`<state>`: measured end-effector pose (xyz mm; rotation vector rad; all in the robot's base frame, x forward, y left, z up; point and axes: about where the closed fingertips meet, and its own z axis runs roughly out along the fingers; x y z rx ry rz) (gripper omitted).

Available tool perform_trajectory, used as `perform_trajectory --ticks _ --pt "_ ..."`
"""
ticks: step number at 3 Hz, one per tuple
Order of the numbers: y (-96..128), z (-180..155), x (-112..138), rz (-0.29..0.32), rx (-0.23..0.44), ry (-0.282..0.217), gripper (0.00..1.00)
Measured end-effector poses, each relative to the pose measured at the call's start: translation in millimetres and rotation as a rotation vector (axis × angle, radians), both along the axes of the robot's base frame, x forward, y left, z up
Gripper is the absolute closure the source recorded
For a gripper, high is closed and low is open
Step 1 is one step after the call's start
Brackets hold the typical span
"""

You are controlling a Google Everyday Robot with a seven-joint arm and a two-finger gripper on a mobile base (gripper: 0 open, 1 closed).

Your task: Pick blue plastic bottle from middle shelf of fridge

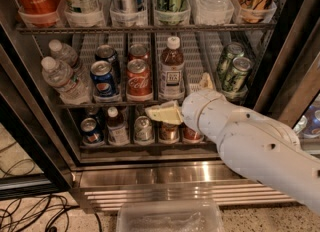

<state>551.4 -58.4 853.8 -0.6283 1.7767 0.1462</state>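
— What fills the view?
— The fridge [292,61], with its black frame on the right and a steel base panel below. A thick white arm [260,146] reaches in front of it from the lower right.
— And the middle shelf?
— The middle shelf [95,105] is a wire rack with white ribbed lanes, running the width of the cabinet. Two water bottles [62,78] lean at its left end, and a pair of green cans [232,71] stands at the right.
— Where is the blue plastic bottle?
— The blue plastic bottle [171,71] stands upright at the front of a lane right of centre, white cap on top and dark liquid inside. A Coca-Cola can [138,79] is just beside it on the left, then a Pepsi can [103,78].
— The pincer?
— The pincer [179,95] is at the shelf's front edge, just below and to the right of the bottle. Its cream fingers [164,113] are spread wide. One points left under the shelf edge and the other pokes up to the right of the bottle. They hold nothing and do not touch the bottle.
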Motion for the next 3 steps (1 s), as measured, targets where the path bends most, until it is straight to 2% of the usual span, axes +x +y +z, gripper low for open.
perform_trajectory --ticks 1,2,3 --pt "2 5 19 -0.016 0.074 -0.087 0.00" --pt "0 11 29 -0.034 0.114 -0.157 0.00" --pt "-1 12 34 -0.049 0.145 -0.200 0.00"
